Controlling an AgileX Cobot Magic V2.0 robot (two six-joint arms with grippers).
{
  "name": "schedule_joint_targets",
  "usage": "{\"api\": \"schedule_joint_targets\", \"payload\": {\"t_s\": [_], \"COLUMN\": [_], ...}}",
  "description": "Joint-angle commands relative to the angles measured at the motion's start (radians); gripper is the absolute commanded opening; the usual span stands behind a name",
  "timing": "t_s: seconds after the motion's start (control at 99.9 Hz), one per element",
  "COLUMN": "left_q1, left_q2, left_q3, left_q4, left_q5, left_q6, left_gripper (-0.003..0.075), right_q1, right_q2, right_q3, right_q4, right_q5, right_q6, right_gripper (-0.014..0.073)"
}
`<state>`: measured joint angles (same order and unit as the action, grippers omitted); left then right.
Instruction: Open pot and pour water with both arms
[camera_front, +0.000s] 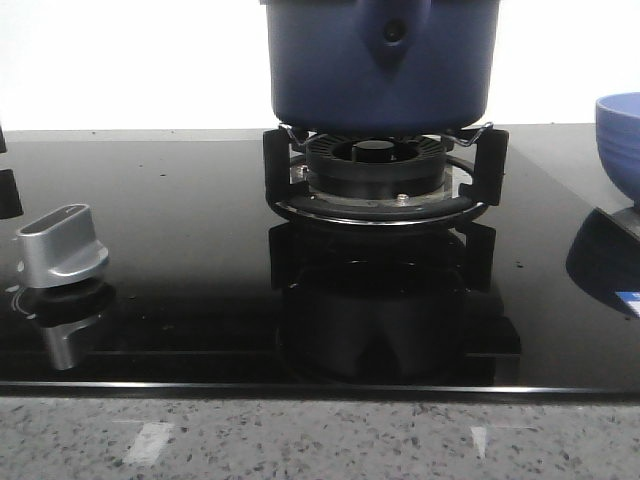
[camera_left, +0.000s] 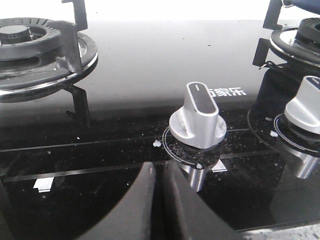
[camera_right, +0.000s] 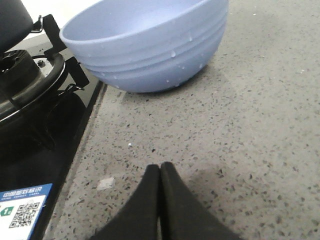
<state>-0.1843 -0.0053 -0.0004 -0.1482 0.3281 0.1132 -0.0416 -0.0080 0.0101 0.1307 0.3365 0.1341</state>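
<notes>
Pot: the large dark navy-blue round pot (camera_front: 380, 65) sits on the black burner grate (camera_front: 385, 170), its top cropped out of view.
Bowl: the light blue rounded bowl (camera_right: 150, 45) rests on the speckled grey desk (camera_right: 240, 150), beside the hob.
Left gripper (camera_left: 159, 200): jaws pressed together, empty, near the silver knob (camera_left: 197, 120).
Right gripper (camera_right: 160, 200): jaws pressed together, empty.
Advice: spread jaws before reaching for the lid; lift straight up.
</notes>
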Motion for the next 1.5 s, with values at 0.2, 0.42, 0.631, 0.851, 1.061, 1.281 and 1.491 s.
{"api": "schedule_joint_targets", "payload": {"t_s": [0.2, 0.42, 0.631, 0.851, 1.061, 1.281, 1.491], "left_q1": [0.006, 0.006, 0.006, 0.006, 0.006, 0.006, 0.006], "left_q2": [-0.027, -0.027, -0.027, -0.027, -0.027, -0.027, -0.027], "left_q3": [0.033, 0.033, 0.033, 0.033, 0.033, 0.033, 0.033], "left_q4": [-0.015, -0.015, -0.015, -0.015, 0.009, -0.013, -0.207], "left_q5": [-0.052, -0.052, -0.052, -0.052, -0.07, -0.19, -0.346], "left_q6": [-0.01, -0.01, -0.01, -0.01, -0.01, -0.01, -0.013], "left_gripper": [-0.002, -0.002, -0.002, -0.002, -0.002, -0.002, -0.002], "right_q1": [-0.005, -0.005, -0.005, -0.005, -0.005, -0.005, -0.005], "right_q2": [-0.021, -0.021, -0.021, -0.021, -0.021, -0.021, -0.021], "right_q3": [0.027, 0.027, 0.027, 0.027, 0.027, 0.027, 0.027], "right_q4": [-0.013, -0.013, -0.013, -0.013, -0.013, 0.136, 0.232], "right_q5": [-0.023, -0.023, -0.023, -0.023, -0.178, -0.39, -0.459], "right_q6": [-0.005, -0.005, -0.005, -0.005, -0.005, -0.005, -0.005], "right_gripper": [-0.0068, -0.0068, -0.0068, -0.0068, -0.0068, -0.0068, -0.0068]}}
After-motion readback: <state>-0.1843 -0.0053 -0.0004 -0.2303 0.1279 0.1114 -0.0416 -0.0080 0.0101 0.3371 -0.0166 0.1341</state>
